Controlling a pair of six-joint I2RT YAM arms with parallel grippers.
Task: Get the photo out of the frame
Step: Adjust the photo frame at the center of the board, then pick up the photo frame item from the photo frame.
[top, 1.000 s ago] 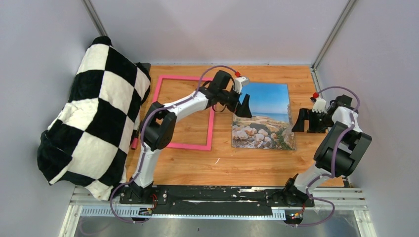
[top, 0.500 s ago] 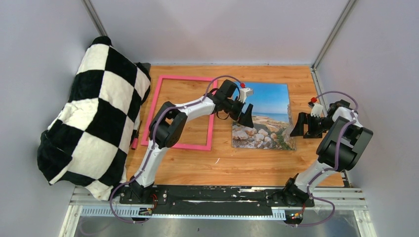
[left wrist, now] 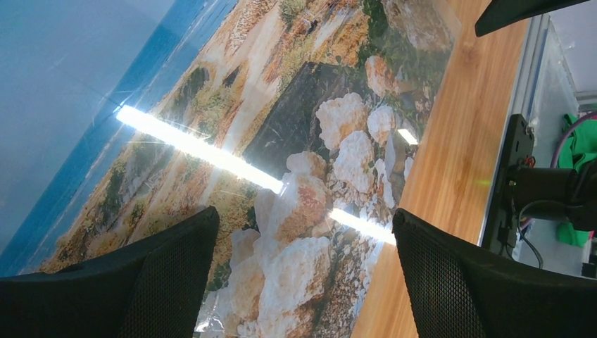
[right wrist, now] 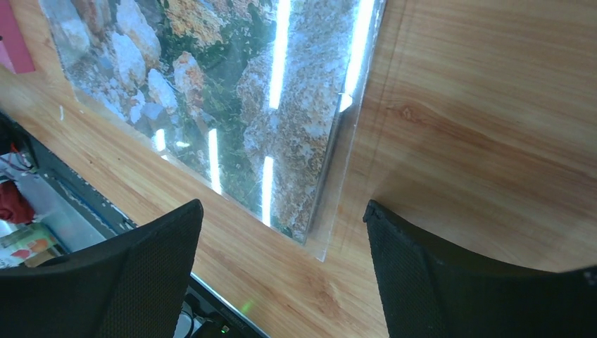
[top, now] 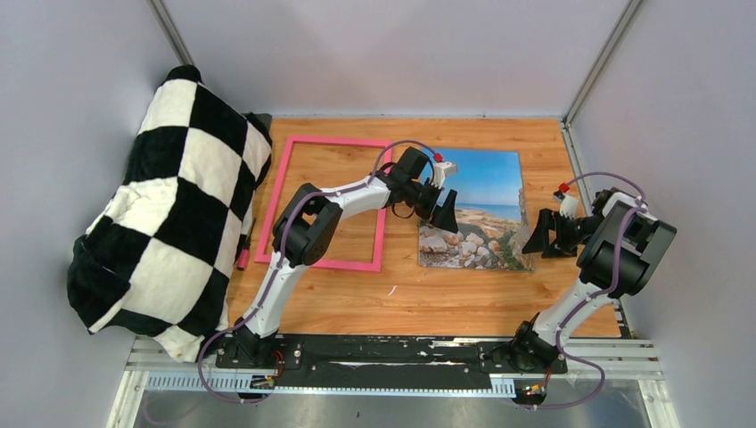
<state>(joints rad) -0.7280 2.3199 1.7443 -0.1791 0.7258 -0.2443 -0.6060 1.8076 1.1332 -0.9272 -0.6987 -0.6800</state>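
**Pink frame emptied, print lying flat beside it**

The photo (top: 477,209) is seen flat on the wooden surface (top: 446,294), directly beneath the left hand (left wrist: 304,215) and just left of the right hand (right wrist: 283,205). The frame (top: 321,264) lies left of the left hand, apart from the print, with bare wood showing inside it. Both hands are spread wide and nothing is gripped in either. A clear sheet edge (right wrist: 348,127) appears to project past the print under the right hand.

The removal is judged essentially done, but the hands have come down lower rather than withdrawing. The right hand is starting to close at the edge of the clear sheet, while the left stays open over the glossy print.
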